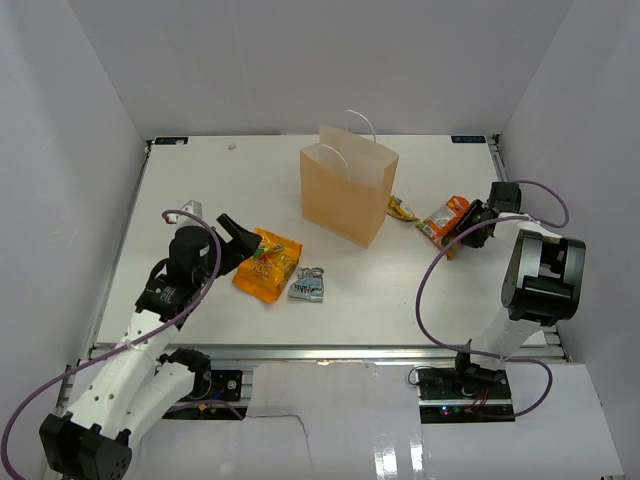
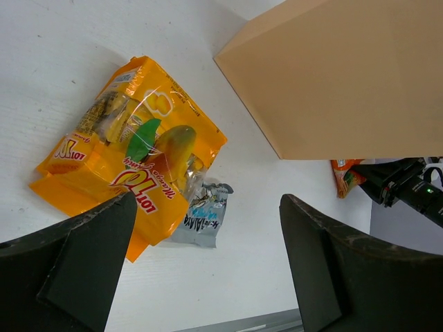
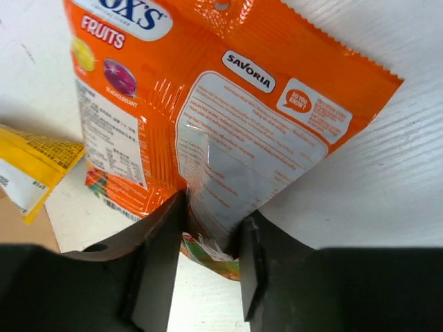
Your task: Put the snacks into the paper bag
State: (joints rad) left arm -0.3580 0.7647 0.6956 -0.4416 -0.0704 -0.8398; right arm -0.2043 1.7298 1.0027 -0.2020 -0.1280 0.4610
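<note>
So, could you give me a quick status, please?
Left gripper open by mango pack. Right gripper shut on orange candy pack. Paper bag upright; nothing seen in the way.

Left arm: stretched away from the near-left base, left gripper spread wide.
Right arm: elbow raised at the right, right gripper pinched on the orange packet.

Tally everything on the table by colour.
Orange-yellow mango bag: 1, perhaps another beneath
Grey-blue pack: 1
Yellow packet: 1
Orange fruit-candy bag: 1, held by right gripper
Tan paper bag: 1
Total: 5
</note>
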